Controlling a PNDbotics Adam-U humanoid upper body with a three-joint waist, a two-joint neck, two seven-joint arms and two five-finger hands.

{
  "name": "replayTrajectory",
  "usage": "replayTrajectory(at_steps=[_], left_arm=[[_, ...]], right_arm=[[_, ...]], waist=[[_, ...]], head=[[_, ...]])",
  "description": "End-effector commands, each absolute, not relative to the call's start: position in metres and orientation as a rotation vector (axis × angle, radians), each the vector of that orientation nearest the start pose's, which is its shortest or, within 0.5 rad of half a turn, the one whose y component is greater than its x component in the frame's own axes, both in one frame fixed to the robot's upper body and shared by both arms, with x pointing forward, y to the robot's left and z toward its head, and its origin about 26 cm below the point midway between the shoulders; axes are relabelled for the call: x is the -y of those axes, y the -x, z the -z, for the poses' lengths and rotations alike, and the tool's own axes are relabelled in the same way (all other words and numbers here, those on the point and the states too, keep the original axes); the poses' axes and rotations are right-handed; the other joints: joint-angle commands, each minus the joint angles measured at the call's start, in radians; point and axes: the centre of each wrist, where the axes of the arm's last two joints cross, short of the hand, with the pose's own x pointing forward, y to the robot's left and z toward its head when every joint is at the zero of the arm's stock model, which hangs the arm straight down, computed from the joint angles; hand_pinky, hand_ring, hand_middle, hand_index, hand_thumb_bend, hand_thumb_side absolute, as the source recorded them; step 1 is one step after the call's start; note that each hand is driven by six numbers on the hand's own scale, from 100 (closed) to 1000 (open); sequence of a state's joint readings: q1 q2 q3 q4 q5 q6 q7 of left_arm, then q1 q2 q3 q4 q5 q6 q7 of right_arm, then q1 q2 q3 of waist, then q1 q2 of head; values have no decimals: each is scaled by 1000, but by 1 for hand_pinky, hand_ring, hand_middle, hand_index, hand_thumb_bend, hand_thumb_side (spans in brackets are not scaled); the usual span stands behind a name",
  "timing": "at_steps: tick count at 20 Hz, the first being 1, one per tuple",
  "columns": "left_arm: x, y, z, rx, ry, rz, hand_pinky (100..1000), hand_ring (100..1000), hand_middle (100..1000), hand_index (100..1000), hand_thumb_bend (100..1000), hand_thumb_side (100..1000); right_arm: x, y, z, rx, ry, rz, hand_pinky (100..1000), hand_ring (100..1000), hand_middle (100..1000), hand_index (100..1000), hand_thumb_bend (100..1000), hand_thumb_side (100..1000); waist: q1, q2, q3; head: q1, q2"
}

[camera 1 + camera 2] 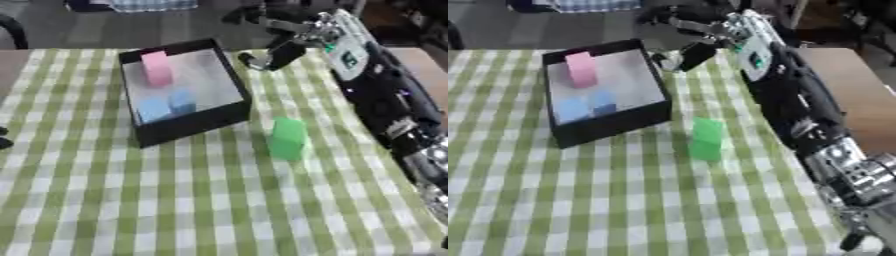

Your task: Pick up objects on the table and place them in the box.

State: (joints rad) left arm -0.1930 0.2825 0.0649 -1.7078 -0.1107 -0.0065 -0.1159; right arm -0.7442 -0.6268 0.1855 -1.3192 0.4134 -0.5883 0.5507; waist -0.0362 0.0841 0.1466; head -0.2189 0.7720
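Note:
A black box (188, 125) with a pale floor stands at the back middle of the checked table. Inside it a pink block (157, 67) stands upright at the far left, and two light blue blocks (168, 105) lie near the front wall. A green block (287, 138) stands on the cloth just right of the box's front right corner. My right arm reaches in from the lower right, and its hand (282, 50) hovers beyond the box's far right corner, open and holding nothing. A dark sliver of my left hand (3, 138) shows at the left edge.
The green and white checked cloth (175, 200) covers the table. A bare wooden surface (850, 85) lies to the right of my arm. Dark furniture and a checked cloth item (153, 5) sit beyond the far edge.

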Motion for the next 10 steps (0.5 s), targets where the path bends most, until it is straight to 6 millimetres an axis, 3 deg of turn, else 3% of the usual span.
replayTrajectory(at_steps=[1, 5, 10], left_arm=[[-312, -318, -108, 1868, -309, 415, 666, 537, 550, 886, 100, 1000], [-312, -319, -105, 1856, -307, 419, 667, 536, 550, 886, 100, 1000], [-314, -319, -103, 1846, -310, 418, 667, 536, 549, 886, 100, 1000]], right_arm=[[319, -384, -257, -2512, -529, 2502, 945, 907, 940, 998, 104, 564], [319, -357, -243, -2364, -260, 2766, 946, 911, 942, 1000, 100, 535], [312, -349, -217, -2110, -110, 3016, 948, 925, 953, 1000, 100, 550]], waist=[[-16, -19, -7], [-17, -19, -11], [-13, -19, -10]], head=[[15, -2], [13, -2], [7, -2]])
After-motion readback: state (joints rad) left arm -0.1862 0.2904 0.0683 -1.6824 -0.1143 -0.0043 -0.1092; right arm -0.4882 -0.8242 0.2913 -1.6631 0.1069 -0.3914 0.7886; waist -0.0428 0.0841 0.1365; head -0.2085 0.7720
